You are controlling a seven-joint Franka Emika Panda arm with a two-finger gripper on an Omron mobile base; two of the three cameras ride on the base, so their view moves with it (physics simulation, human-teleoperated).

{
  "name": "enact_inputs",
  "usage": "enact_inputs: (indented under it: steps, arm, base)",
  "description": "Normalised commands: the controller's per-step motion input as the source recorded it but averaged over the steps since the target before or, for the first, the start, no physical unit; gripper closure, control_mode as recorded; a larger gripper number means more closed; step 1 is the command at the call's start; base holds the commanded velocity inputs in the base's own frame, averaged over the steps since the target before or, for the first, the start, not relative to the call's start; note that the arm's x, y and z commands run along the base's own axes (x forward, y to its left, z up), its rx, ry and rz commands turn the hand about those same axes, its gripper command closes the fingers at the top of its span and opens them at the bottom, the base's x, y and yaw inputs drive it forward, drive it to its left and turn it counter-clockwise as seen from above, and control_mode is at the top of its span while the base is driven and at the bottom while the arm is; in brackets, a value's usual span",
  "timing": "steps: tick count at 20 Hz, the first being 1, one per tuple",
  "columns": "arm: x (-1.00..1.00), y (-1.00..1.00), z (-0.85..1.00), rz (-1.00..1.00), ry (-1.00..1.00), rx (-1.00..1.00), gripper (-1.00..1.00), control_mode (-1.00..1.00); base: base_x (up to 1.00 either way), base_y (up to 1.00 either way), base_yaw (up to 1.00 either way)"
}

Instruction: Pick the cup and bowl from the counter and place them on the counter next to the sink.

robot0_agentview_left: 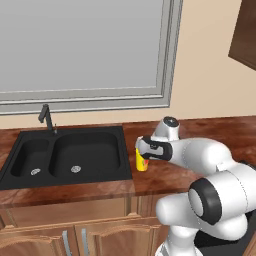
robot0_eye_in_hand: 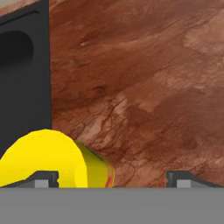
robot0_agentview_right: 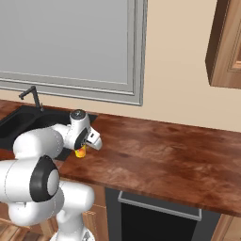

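Observation:
The yellow cup (robot0_agentview_left: pixel 141 163) stands on the reddish-brown counter (robot0_agentview_left: pixel 165 175) just right of the black sink (robot0_agentview_left: pixel 70 155). My gripper (robot0_agentview_left: pixel 145 156) hovers right over the cup, and the hand hides the cup's top in both base views. In the right base view the cup (robot0_agentview_right: pixel 80 151) peeks out under the gripper (robot0_agentview_right: pixel 84 145). In the hand view the gripper (robot0_eye_in_hand: pixel 113 177) is open. Its fingertips (robot0_eye_in_hand: pixel 43 177) stand wide apart, and the cup (robot0_eye_in_hand: pixel 48 162) sits low near the left one, with a gap to the right one. The bowl is out of view.
A thin black faucet (robot0_agentview_left: pixel 46 117) rises behind the sink, under a large window. The counter (robot0_agentview_right: pixel 164 155) stretches off to the right of the cup. A dark wall cabinet (robot0_agentview_right: pixel 226 47) hangs at the upper right, and light cabinet doors (robot0_agentview_left: pixel 75 235) sit below the sink.

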Motion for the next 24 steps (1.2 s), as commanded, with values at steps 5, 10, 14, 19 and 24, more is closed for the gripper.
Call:
enact_inputs:
  steps: [5,10,14,19,24]
  arm:
    - [0.00,-0.05,0.14,-0.05,0.03,0.00,-1.00,-1.00]
    - [-0.08,-0.12,0.13,-0.07,0.04,0.00,-1.00,-1.00]
    - [-0.62,-0.21,0.16,-0.03,0.01,0.02,-1.00,-1.00]
    - [-0.74,-0.07,0.52,0.00,0.00,0.02,-1.00,-1.00]
    - [-0.70,0.00,0.80,0.03,0.00,0.01,-1.00,-1.00]
  base:
    - [0.00,0.00,0.00]
    - [0.00,0.00,0.00]
    - [0.00,0.00,0.00]
    - [0.00,0.00,0.00]
    - [0.00,0.00,0.00]
